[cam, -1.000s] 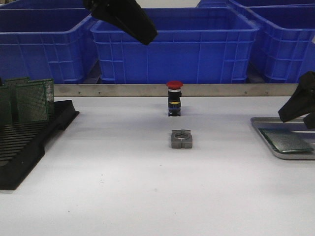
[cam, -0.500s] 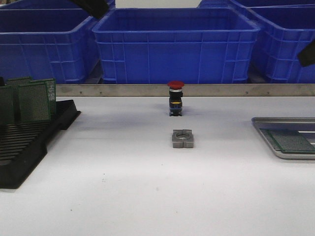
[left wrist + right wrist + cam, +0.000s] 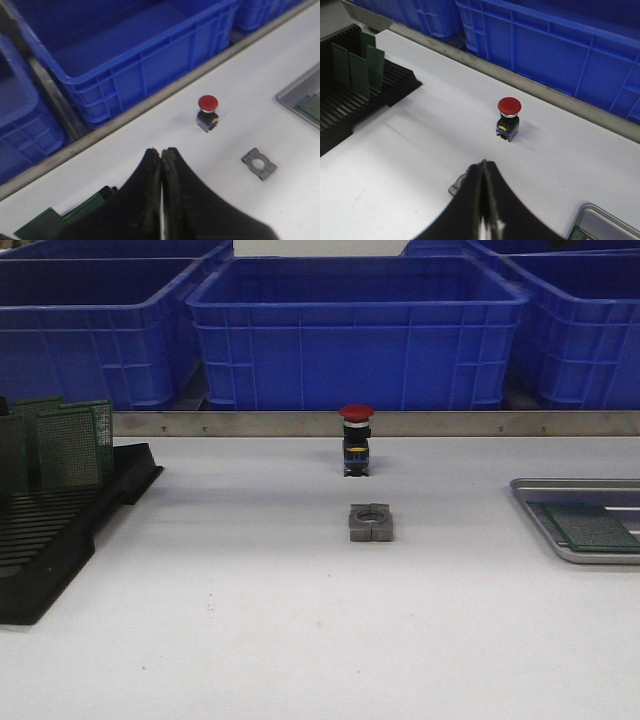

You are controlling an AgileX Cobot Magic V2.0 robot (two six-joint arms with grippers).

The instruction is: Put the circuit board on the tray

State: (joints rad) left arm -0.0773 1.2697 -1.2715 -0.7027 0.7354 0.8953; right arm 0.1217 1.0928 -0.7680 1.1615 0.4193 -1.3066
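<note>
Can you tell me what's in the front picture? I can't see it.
A green circuit board lies flat in a silver tray at the table's right edge. A red button and grey block sit mid-table, a black rack of boards left, blue bins behind.

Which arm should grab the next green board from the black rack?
Probably the left. The black rack sits on the robot's left side, and its green boards show just beside the shut left pincer. The right pincer sees the tray close by.
</note>
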